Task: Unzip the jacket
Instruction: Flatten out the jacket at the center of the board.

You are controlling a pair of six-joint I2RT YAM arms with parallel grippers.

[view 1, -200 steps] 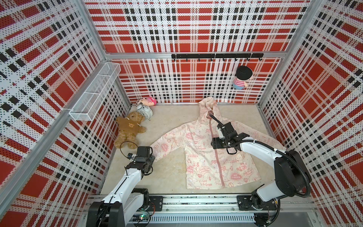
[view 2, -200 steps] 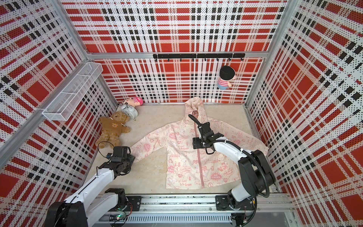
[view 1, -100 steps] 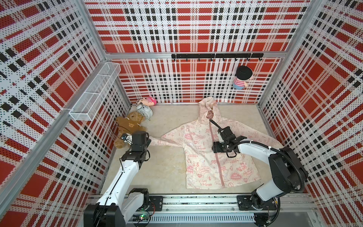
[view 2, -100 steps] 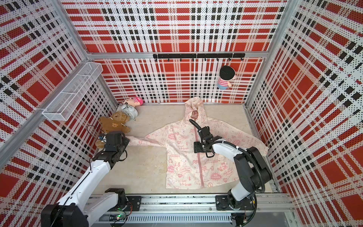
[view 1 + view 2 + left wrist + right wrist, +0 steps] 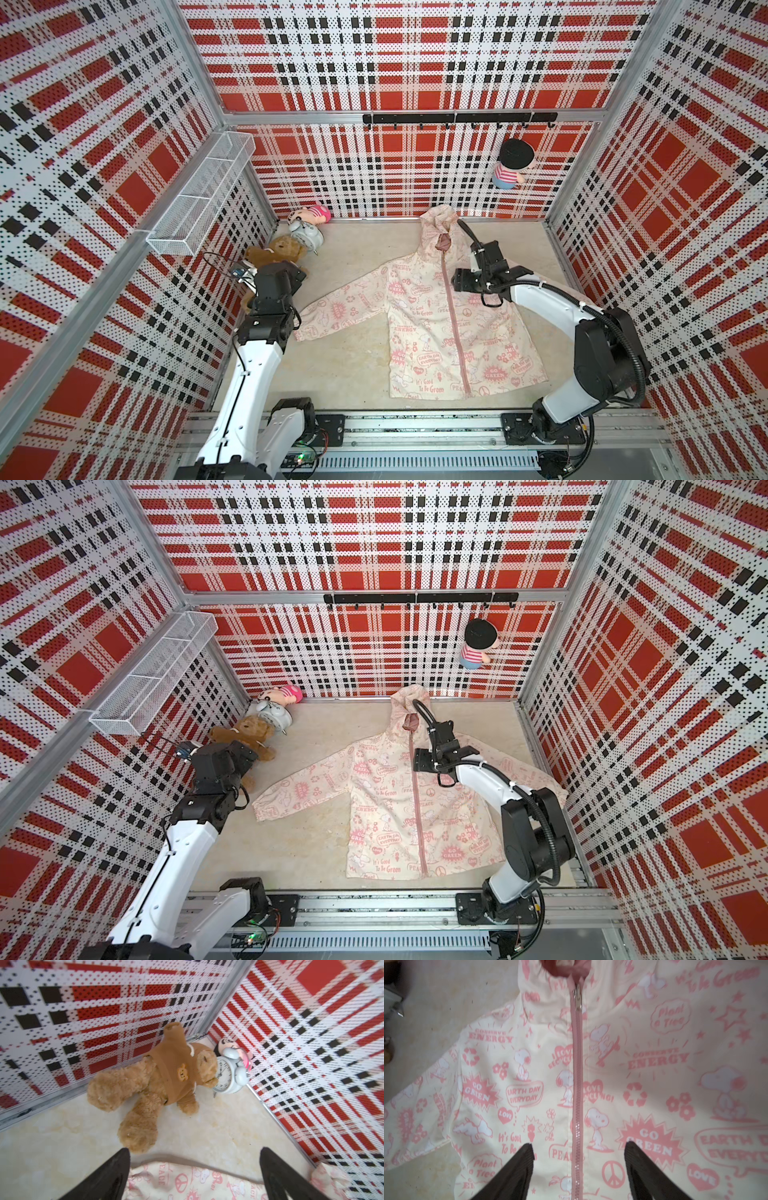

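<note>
The cream jacket [image 5: 419, 328] [image 5: 386, 812] with pink prints lies flat on the floor, hood toward the back wall. Its pink zipper [image 5: 577, 1076] is closed, with the metal pull [image 5: 578, 999] up at the collar. My right gripper [image 5: 578, 1145] [image 5: 457, 282] hovers open over the chest, one finger on each side of the zipper line. My left gripper [image 5: 194, 1149] [image 5: 291, 276] stands wide open above the teddy bear, beside the end of the jacket's sleeve [image 5: 187, 1182] [image 5: 316, 320], which lies loose on the floor and is held by nothing.
A brown teddy bear [image 5: 166, 1076] [image 5: 274, 253], a white alarm clock [image 5: 228, 1076] and a pink doll [image 5: 316, 214] sit in the back left corner, close to my left gripper. A wire basket [image 5: 199, 195] hangs on the left wall. A striped doll [image 5: 509, 166] hangs from the hook rail.
My left gripper drew the sleeve out to the left, then opened and let it go; the sleeve end has dropped back to the floor. The right gripper shifted slightly along the zipper.
</note>
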